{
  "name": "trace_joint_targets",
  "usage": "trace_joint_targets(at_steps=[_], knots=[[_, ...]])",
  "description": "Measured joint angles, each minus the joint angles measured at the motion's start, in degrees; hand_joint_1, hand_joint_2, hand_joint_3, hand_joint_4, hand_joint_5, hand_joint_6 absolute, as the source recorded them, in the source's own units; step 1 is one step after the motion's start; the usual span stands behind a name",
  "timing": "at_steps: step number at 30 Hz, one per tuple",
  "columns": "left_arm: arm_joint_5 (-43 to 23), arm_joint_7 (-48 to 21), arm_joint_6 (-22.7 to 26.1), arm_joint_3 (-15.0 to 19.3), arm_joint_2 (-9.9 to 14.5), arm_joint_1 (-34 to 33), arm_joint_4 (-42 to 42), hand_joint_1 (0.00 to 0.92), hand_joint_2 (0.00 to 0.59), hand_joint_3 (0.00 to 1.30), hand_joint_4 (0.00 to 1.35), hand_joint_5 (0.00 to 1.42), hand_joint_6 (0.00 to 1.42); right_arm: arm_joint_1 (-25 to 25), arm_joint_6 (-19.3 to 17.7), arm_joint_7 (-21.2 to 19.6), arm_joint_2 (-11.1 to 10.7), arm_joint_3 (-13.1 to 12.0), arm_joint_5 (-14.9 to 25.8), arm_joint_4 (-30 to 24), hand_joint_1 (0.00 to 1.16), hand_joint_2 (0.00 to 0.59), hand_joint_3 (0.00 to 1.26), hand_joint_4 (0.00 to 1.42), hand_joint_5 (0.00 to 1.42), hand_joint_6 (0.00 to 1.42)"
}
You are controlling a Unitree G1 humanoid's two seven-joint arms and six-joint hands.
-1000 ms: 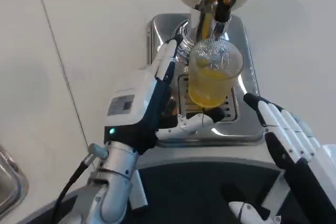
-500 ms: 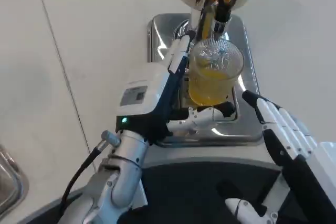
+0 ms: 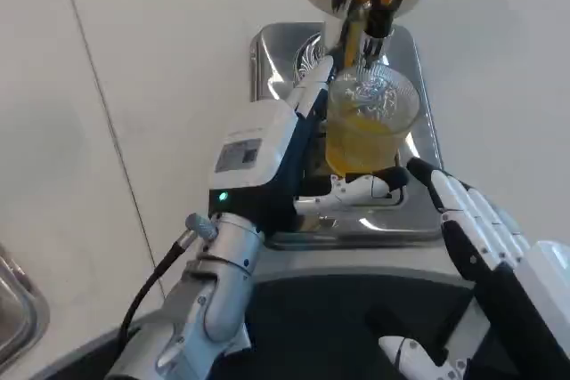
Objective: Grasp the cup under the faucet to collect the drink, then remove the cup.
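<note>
A white table (image 3: 160,60) fills the scene, seen from above, with a thin dark seam running diagonally down its left side. A shiny rectangular metal drip tray (image 3: 267,60) of a drink dispenser sits directly on the table, near the top centre. At the lower left edge, the rim of a metal container (image 3: 13,313) is partly visible.

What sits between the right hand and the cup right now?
In the head view, the tip of the left hand's thumb separates the right hand from the cup. The left hand's thumb lies just below the cup.
</note>
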Motion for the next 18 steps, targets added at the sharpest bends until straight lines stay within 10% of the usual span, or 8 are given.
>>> trace_joint_targets(at_steps=[18], knots=[[1.40,5.31,7.85,-1.33,-3.72,-1.23,0.56,0.290,0.019,0.36,0.49,0.84,1.04,-1.52,3.75,1.72,0.72,0.51,-0.11,-0.24,0.43,0.388,0.00,0.00,0.00,0.03]])
